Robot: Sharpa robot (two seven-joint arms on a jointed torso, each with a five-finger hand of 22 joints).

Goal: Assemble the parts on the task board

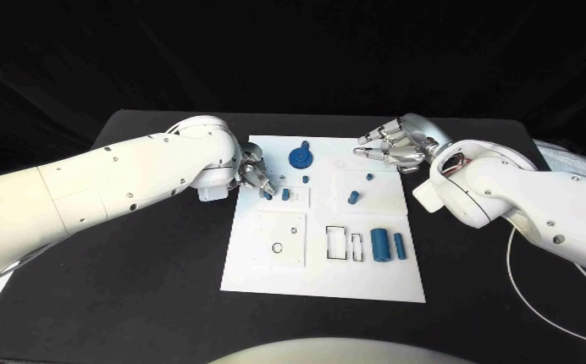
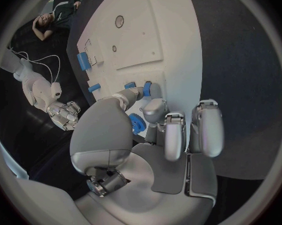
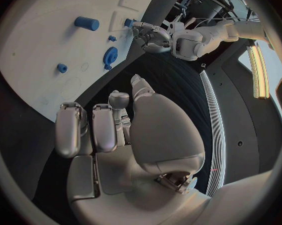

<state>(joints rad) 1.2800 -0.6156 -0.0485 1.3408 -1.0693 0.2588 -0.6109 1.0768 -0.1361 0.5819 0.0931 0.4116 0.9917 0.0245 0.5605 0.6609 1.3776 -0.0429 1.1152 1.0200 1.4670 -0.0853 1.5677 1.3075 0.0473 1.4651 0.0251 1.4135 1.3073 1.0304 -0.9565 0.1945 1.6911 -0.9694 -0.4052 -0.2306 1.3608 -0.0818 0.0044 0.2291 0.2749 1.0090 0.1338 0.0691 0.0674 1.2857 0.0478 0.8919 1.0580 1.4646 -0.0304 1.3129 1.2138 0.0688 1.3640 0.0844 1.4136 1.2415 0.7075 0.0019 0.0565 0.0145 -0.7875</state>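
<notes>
From the head camera I see the task board (image 1: 320, 273) flat in the middle of the black table (image 1: 146, 296). Taking the blue gear (image 1: 301, 159) near the board's far edge as my landmark: a small blue peg (image 1: 353, 197) stands nearer the robot and toward the right arm's side, and two blue cylinders (image 1: 389, 245) lie side by side further toward the robot, next to two empty rectangular slots (image 1: 336, 243). My left hand (image 1: 253, 173) sits at the board's edge on the left-arm side of the gear, fingertips down among two small blue parts (image 1: 276, 195); whether it pinches one is hidden here. My right hand (image 1: 393, 146) hovers to the right of the gear at the board's far corner, fingers curled and apart, nothing visible in them.

From the left wrist, my left hand (image 2: 160, 130) fills the middle. The gear (image 2: 136, 123) is half hidden behind the thumb. Two fingers reach to the small blue parts (image 2: 147, 88) just beyond the gear and appear to touch them, but I cannot tell if they are gripped. The other fingers hang loose over the table.

From the right wrist, my right hand (image 3: 109, 130) is loosely curled over the dark table beside the board, holding nothing. The gear (image 3: 109, 56) lies ahead, with a cylinder (image 3: 87, 23) and a small peg (image 3: 62, 68) past it. The left hand (image 3: 148, 35) is down by the board's edge
</notes>
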